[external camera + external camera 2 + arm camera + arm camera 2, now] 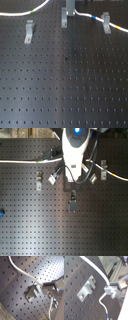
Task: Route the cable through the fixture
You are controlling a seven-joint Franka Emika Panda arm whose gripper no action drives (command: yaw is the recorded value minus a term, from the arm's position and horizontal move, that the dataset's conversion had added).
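In both wrist views, the tool (109,289) grips the cable (101,274), hidden in exterior views.

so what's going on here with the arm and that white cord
A Franka arm is routing the cable across a black perforated board that carries three small metal clips. In the first exterior view, the end effector sits over the middle clip, pinching the cable right beside it. The cable already lies on the clip at the first exterior view's right, while the left clip stands empty, the cable passing behind it.
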